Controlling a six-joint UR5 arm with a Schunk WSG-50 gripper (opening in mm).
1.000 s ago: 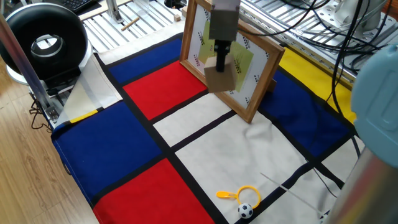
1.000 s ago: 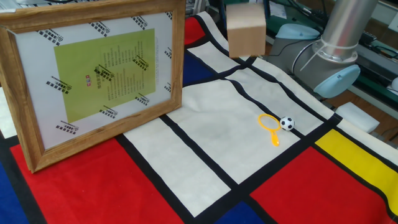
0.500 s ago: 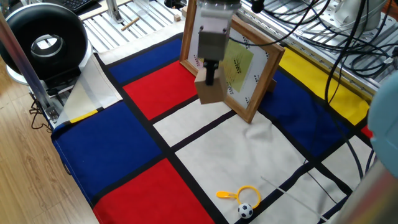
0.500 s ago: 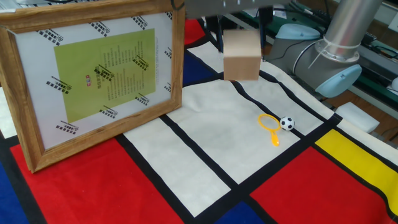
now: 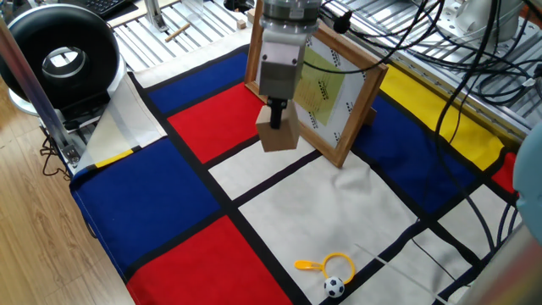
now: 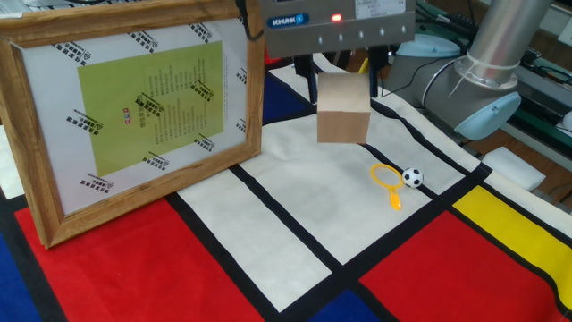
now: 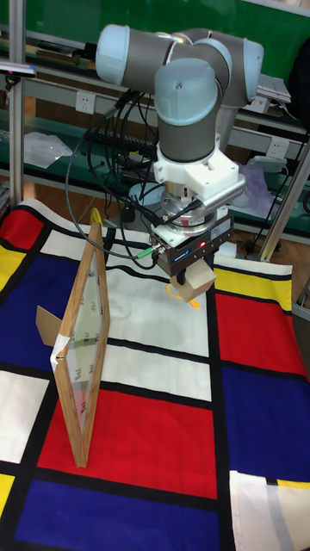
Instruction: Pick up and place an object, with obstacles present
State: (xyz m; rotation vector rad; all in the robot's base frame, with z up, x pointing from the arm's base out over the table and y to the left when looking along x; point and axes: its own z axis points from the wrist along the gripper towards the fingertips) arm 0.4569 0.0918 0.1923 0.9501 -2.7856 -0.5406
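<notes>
Held in the gripper (image 6: 342, 70), the cube (image 6: 343, 108) looks like matt, pale, smooth wood. Beside it, the picture (image 6: 134, 107) has a grainy varnished wooden frame around glossy glazing. Below lies matt, slightly creased cloth (image 6: 295, 197).

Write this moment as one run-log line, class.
gripper: shut on wooden cube | cube: held above cloth, not yet placed | picture frame: upright, apart from cube
</notes>
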